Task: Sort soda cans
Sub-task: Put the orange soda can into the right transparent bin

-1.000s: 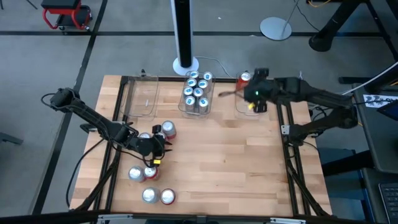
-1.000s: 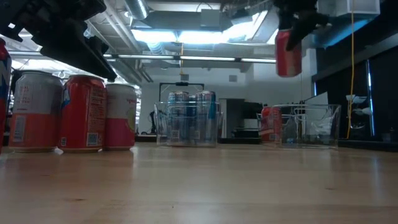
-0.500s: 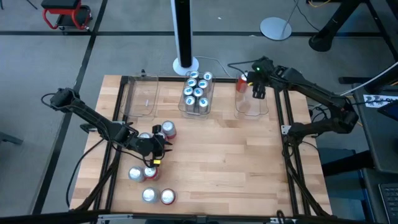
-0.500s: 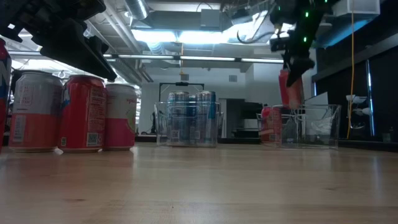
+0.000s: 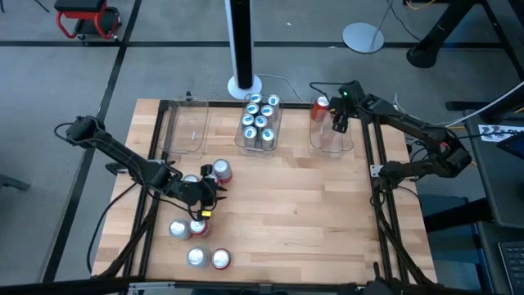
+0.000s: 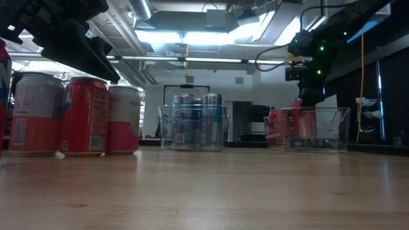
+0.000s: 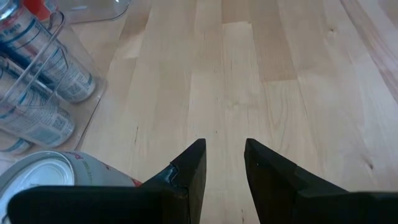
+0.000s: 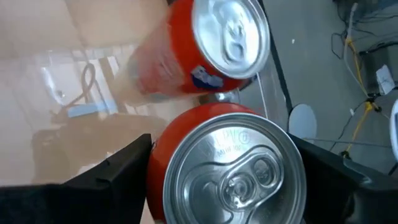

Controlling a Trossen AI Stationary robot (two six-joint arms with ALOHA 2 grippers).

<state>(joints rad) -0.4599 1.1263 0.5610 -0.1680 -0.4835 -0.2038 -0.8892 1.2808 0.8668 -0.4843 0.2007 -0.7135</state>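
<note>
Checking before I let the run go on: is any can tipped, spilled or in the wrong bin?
Nothing stands out. The blue-and-white cans stand upright in the middle bin, a red can in the right bin, where the right gripper holds another red can upright. Loose cans stand upright near the left gripper.

Three soda cans [image 6: 77,115] close up, silver, red, pinkish-red, well apart from a clear bin of blue-and-white cans [image 6: 192,121]. Beyond that bin, right gripper [image 6: 305,108] lowering a red can [image 6: 301,124] inside another clear bin [image 6: 319,130], beside a second red can [image 6: 277,126].

Loose cans [image 5: 199,220] front-left; full bin [image 5: 260,123] centre back.
</note>
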